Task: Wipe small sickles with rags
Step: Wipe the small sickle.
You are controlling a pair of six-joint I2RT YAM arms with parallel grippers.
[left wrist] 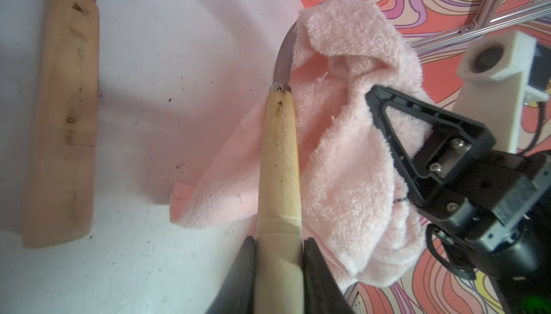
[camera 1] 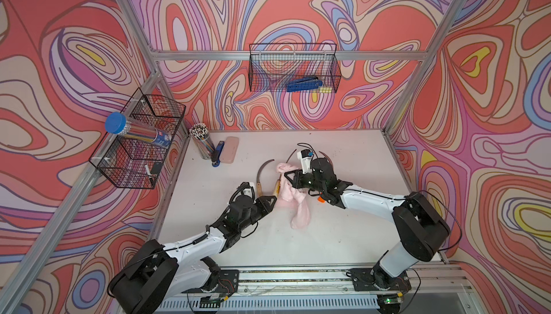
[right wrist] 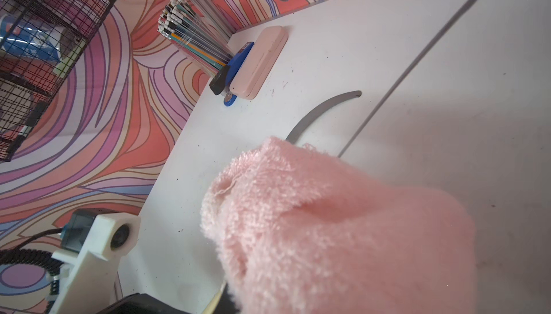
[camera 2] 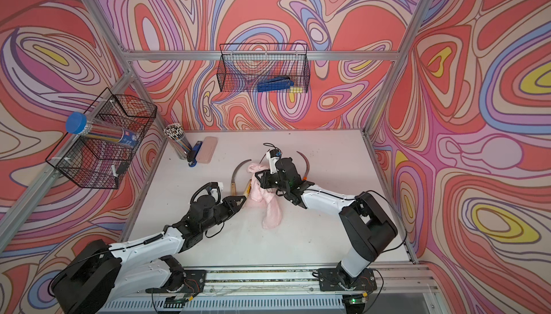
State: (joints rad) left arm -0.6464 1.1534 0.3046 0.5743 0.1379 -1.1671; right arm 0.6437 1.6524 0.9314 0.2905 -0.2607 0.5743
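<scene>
You had swirling wallpaper [camera 1: 298,5] on the back and both side walls, coral looped with lilac, blue and yellow. Aluminium frame bars [camera 1: 208,55] ran along the back wall and up the corners. Your white tabletop [camera 1: 343,223] was evenly lit and flecked with dark specks. A black wire basket [camera 1: 268,68] hung on the back bar, and a second wire basket [camera 1: 131,166] hung on the left. In the table's far left corner stood a cup of pencils [camera 1: 202,144], with a blue stapler [camera 1: 218,154] and a pink case [camera 1: 230,150] just beside it.
</scene>
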